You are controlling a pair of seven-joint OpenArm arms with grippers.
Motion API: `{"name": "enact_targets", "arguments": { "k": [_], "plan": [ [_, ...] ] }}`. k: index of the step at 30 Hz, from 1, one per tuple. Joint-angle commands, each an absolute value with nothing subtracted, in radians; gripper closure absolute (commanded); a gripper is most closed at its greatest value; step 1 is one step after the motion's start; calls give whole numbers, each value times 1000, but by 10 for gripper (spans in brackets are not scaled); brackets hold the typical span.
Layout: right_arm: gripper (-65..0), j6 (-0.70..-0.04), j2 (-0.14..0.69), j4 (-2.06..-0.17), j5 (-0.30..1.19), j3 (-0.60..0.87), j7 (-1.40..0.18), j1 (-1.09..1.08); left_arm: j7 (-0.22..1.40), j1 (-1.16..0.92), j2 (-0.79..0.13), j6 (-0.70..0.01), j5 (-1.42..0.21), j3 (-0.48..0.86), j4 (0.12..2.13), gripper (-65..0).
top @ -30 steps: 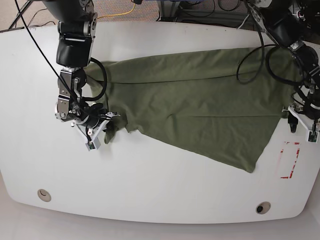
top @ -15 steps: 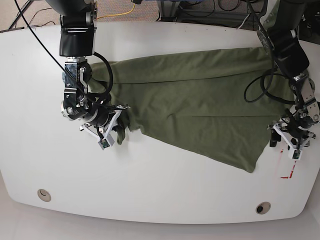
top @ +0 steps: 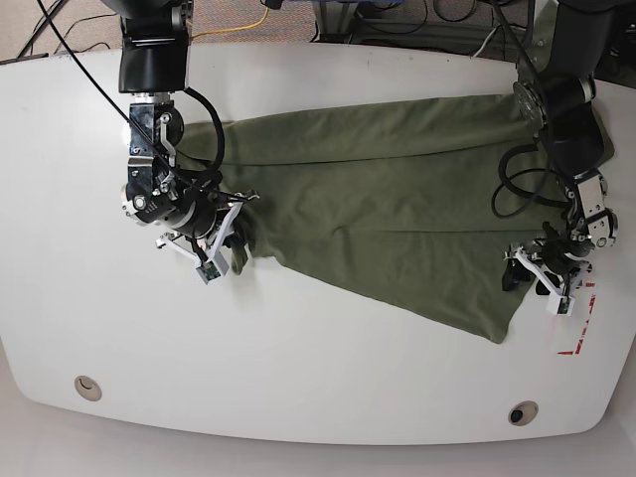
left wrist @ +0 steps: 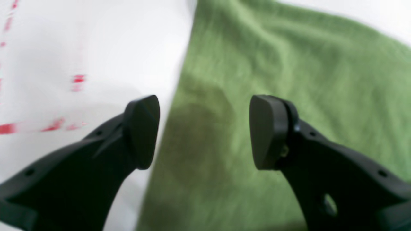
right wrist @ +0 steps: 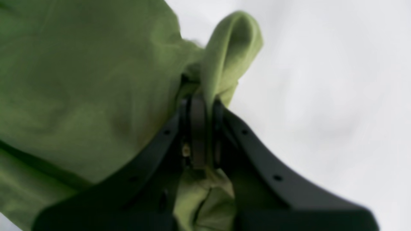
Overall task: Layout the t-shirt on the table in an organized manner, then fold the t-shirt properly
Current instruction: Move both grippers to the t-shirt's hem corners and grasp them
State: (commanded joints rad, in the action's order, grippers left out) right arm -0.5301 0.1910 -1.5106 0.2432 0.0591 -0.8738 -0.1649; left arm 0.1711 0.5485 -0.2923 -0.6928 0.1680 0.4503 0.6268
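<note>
The t-shirt (top: pixel 378 199) lies spread across the middle of the worktop (top: pixel 318 378) in the base view, upper edge running toward the upper right, lower hem slanting down to a point at lower centre-right. Not flat yet: there's a long fold along the top & a bunched bit at the left.

Right tool (top: pixel 221 243) (left side of base view) is clamped tight on a wad of fabric at the shirt's left edge. In the right wrist view a loop of green cloth (right wrist: pixel 231 48) sticks up past the closed tips. Vs a sec ago this tool has shifted right & up a bit, carrying the bunched cloth w/ it, so the grip holds.

Left tool (left wrist: pixel 205 131) (right side of base view) is spread wide, holding nothing. It has moved in from the red tape outline (top: pixel 576 338) at far right toward the shirt's right edge. In the left wrist view one tip sits over bare white, the other over green, straddling the fabric edge.

Means: still the layout stage, no folding begun. Looks like the left tool is lining up to pinch that edge so both can pull the shirt taut. Risk: it could catch only one layer.
</note>
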Motion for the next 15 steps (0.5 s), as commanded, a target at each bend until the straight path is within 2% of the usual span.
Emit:
{"name": "enact_targets", "arguments": {
  "k": [10,15],
  "plan": [
    [-8,-530,199,-1511,243,61,-874,-165,125,570,-292,-590,170,449,595,-401],
    [-8,-530,199,-1511,243,61,-874,-165,124,591,-292,-567,170,449,595,-401]
  ]
}}
